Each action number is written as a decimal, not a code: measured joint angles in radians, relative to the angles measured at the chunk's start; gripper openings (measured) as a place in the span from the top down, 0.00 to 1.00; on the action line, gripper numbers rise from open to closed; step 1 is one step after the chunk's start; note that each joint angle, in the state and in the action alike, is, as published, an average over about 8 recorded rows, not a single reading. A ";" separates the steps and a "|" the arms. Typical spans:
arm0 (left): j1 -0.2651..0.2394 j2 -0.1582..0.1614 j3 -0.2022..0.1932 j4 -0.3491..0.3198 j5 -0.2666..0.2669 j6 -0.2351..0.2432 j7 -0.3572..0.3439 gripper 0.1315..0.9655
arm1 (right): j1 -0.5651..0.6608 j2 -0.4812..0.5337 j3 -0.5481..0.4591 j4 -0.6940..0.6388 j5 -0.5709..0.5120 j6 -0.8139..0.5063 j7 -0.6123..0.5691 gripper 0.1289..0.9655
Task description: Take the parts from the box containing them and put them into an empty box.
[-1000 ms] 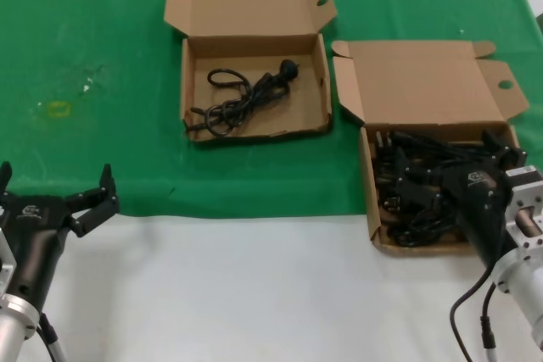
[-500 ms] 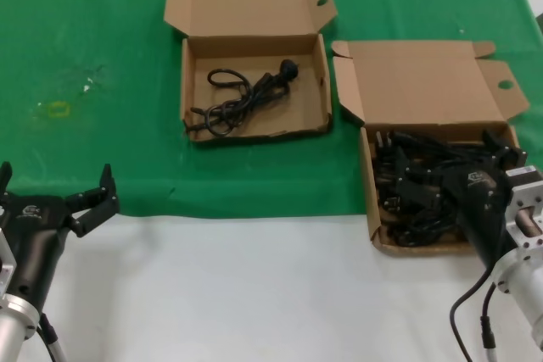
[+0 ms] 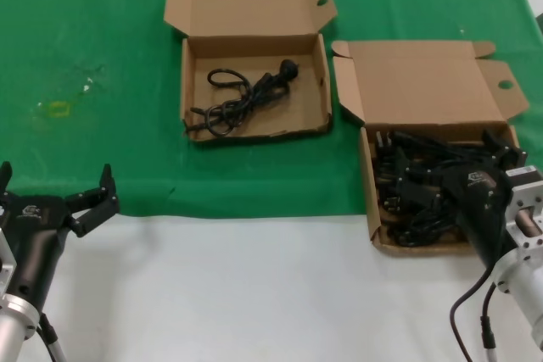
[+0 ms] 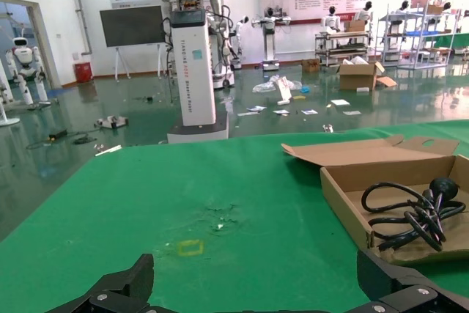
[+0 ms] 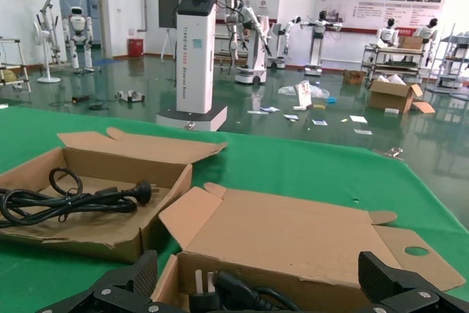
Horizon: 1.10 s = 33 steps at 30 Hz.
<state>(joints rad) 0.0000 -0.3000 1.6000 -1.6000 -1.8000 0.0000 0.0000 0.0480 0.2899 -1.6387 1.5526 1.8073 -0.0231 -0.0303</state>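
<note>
Green cloth (image 3: 102, 31) over the far part of the table, plain white surface (image 3: 254, 286) along the near edge. Faint scuffed patch with a small yellow mark (image 3: 58, 108) on the cloth toward the left edge.

Toward the far middle of the table: a shallow brown cardboard mailer box with hinged lid open (image 3: 293, 125), one coiled thin black power cord with moulded plug (image 3: 242, 99) lying inside. Same box (image 4: 344, 196) and cord (image 4: 414, 214) visible from the left wrist.

Near the right edge, straddling the cloth's border: a second shallow brown cardboard box (image 3: 371, 201), lid folded back, packed with a tangled heap of black power cords (image 3: 407, 192).

Right gripper (image 3: 462, 177) held above that heap, jaws spread wide, closed on nothing visible. Left gripper (image 3: 59, 197) parked at the near left corner, jaws also spread, holding nothing.

Beyond the table, seen from the wrists: large hall with glossy green floor (image 4: 132, 137), white humanoid robots, wall posters, shelving, scattered cartons and papers.
</note>
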 joint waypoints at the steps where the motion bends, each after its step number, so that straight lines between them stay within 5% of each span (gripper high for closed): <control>1: 0.000 0.000 0.000 0.000 0.000 0.000 0.000 0.00 | 0.000 0.000 0.000 0.000 0.000 0.000 0.000 0.00; 33: 0.000 0.000 0.000 0.000 0.000 0.000 0.000 0.00 | 0.000 0.000 0.000 0.000 0.000 0.000 0.000 0.00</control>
<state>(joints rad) 0.0000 -0.3000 1.6000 -1.6000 -1.8000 0.0000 0.0000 0.0480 0.2899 -1.6387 1.5526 1.8073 -0.0231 -0.0303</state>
